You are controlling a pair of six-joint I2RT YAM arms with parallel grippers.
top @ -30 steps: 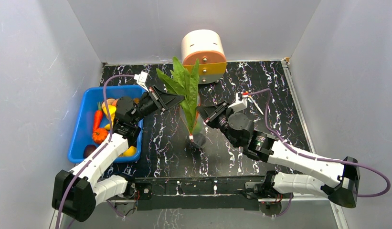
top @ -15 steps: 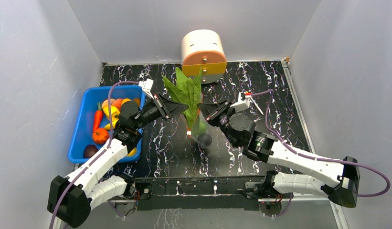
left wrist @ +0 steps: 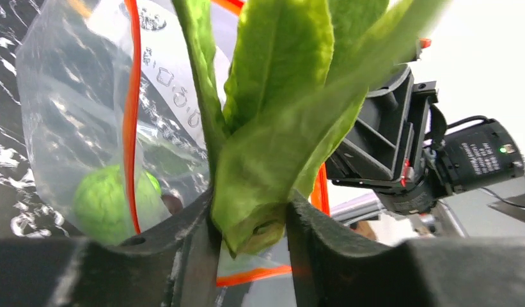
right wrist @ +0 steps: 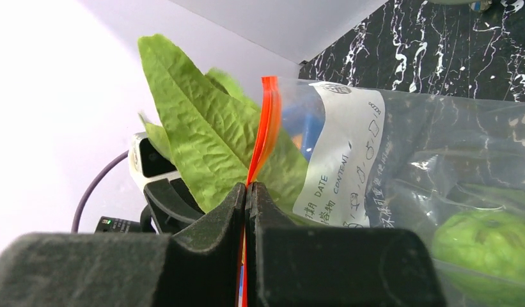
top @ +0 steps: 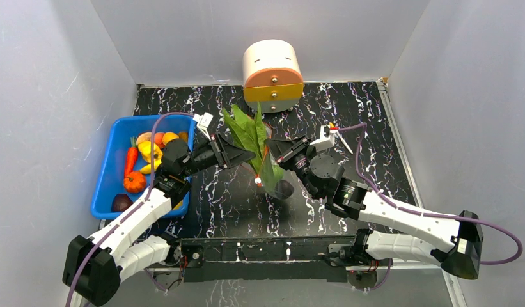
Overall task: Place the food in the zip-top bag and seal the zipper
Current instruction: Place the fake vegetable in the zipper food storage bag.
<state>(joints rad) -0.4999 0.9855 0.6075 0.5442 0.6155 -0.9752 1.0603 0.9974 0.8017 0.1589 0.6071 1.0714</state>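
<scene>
My left gripper (left wrist: pixel 250 217) is opening around the stalk end of a leafy green (top: pixel 248 131), whose leaves (left wrist: pixel 279 96) reach into the mouth of the clear zip-top bag (top: pixel 270 171). My right gripper (right wrist: pixel 248 192) is shut on the bag's red-orange zipper strip (right wrist: pixel 266 121) and holds the mouth up. Inside the bag lie a green ball (left wrist: pixel 109 198), which also shows in the right wrist view (right wrist: pixel 483 246), and a dark lump (top: pixel 284 188). The bag's white label (right wrist: pixel 339 150) faces the right wrist camera. In the top view the left gripper (top: pixel 247 155) and right gripper (top: pixel 272 153) flank the bag.
A blue bin (top: pixel 112 167) at the left holds a carrot (top: pixel 131 160), an orange pumpkin-like piece (top: pixel 133 181), yellow pieces and a dark lump. A white and orange drawer unit (top: pixel 272 75) stands at the back. A small white tool (top: pixel 341 137) lies behind the right gripper.
The left gripper has carried the leafy green lower and nearer, with its leaves in the bag's mouth. The bag's lower end shifted slightly right; the right gripper hardly moved.
</scene>
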